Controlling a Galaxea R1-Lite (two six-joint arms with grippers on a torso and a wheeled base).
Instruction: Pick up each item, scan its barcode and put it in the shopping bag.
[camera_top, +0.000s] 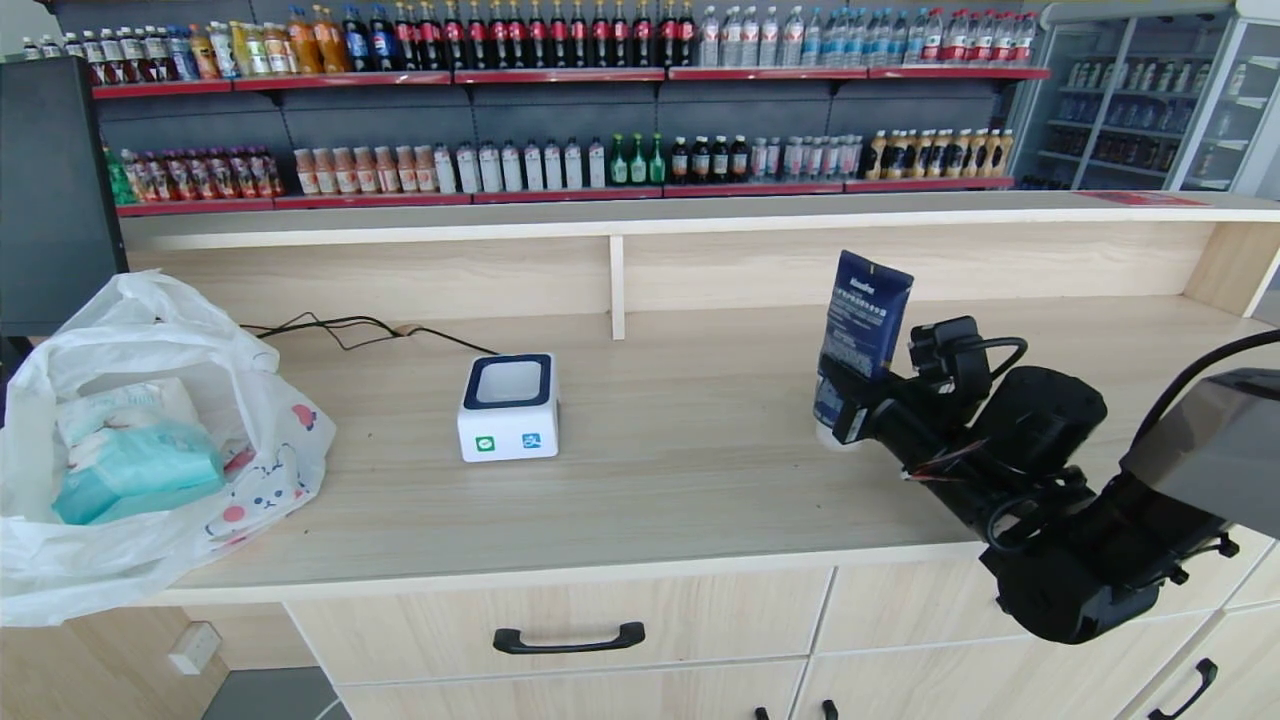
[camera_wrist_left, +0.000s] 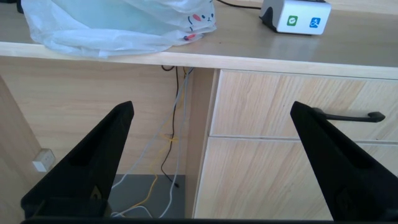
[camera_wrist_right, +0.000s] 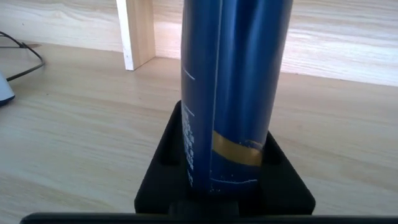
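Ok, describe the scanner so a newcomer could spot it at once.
On the wooden counter, look between the white shopping bag at the left end and the blue tube on the right. The scanner is the small white cube with a dark-framed top window.

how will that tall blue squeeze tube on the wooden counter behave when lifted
The tall blue squeeze tube probably won't tip easily, held cap-down in the closing right gripper. Its flat crimped top suggests soft walls that may dent under the right gripper.

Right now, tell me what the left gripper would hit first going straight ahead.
Probably the upper drawer front under the countertop, near its edge; the open left gripper points there, though depth is unclear.
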